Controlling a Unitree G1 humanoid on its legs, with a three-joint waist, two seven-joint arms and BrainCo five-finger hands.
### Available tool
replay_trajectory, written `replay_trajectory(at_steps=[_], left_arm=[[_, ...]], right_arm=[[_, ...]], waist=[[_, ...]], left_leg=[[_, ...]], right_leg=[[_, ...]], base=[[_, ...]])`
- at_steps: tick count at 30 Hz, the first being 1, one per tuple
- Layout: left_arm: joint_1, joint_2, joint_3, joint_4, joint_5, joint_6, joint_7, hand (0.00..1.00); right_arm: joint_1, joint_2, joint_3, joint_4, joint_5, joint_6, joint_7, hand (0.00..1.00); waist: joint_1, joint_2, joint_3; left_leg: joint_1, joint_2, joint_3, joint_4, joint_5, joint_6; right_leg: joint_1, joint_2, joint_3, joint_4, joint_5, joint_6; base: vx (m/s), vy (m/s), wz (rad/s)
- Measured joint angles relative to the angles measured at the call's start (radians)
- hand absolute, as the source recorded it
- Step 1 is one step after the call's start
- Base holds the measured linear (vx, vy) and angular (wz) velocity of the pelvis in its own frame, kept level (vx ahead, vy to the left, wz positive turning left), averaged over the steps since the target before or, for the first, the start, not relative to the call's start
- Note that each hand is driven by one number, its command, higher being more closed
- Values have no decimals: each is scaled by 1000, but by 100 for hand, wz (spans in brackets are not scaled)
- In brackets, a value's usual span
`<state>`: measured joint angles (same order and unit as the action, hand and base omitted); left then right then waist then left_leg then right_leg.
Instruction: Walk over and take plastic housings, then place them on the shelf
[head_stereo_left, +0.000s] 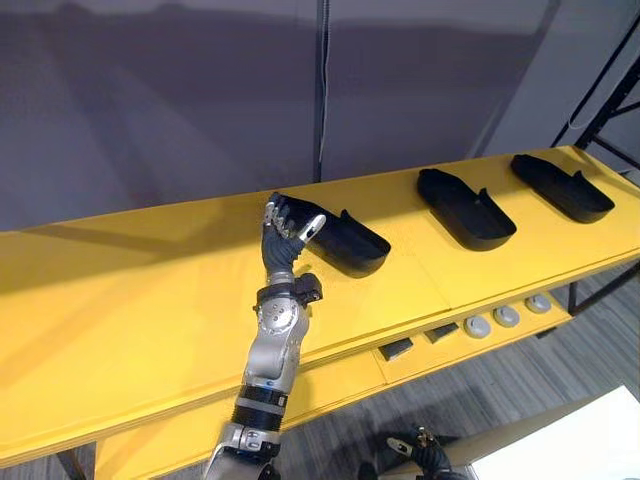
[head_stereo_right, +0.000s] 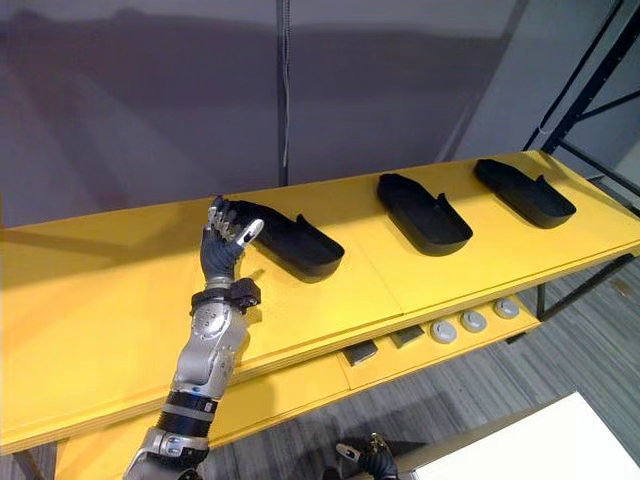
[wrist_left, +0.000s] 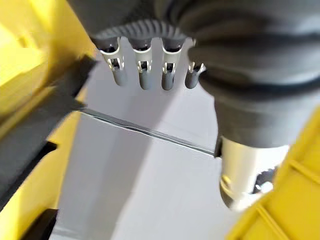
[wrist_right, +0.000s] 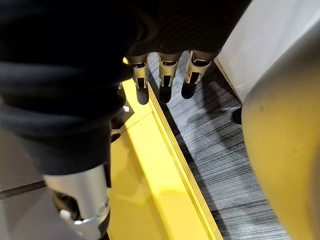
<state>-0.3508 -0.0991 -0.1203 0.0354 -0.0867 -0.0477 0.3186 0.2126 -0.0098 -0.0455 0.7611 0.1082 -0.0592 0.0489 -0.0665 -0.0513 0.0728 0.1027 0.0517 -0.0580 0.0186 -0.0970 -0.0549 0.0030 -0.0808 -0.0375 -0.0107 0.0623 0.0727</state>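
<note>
While the black plastic housing is lying on the yellow shelf, the left hand is hovering at its left end — fingers spread, gripping nothing — right hand is hanging slack-fingered.

Workshop: yellow shelf, dark racking
</note>
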Motion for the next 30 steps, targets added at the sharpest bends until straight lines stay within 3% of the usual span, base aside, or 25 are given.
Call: replay_trajectory(at_steps=[7,16,24,30], left_arm=[[34,18,-97,-61,89,-9,-89,100],[33,35,-274,-11,188,-29,-196,100],[18,82,-381,211,254,-26,-215,100],[-55,96,-388,323,278,-23,-208,100]], right_arm=[[13,0,-4,-4,0,-2,10,0],[15,-3,-4,3,0,-2,18,0],[-23,-9,-2,45,0,-2,22,0],[-48,-15,7,56,0,-2,22,0]], waist=[[2,6,-21],[7,8,-34],[-29,12,-42],[-52,13,-36]], left_leg=[[-5,-1,-3,4,0,0],[-9,-2,1,4,1,1],[-10,-1,10,-5,2,1],[-7,-1,29,-17,3,1]], right_leg=[[-1,-1,-3,0,0,0],[-5,2,-2,-2,0,0],[1,8,1,-42,19,-7],[1,11,12,-68,34,-7]], base=[[-1,2,1],[0,0,0],[6,3,-2],[35,13,-9]])
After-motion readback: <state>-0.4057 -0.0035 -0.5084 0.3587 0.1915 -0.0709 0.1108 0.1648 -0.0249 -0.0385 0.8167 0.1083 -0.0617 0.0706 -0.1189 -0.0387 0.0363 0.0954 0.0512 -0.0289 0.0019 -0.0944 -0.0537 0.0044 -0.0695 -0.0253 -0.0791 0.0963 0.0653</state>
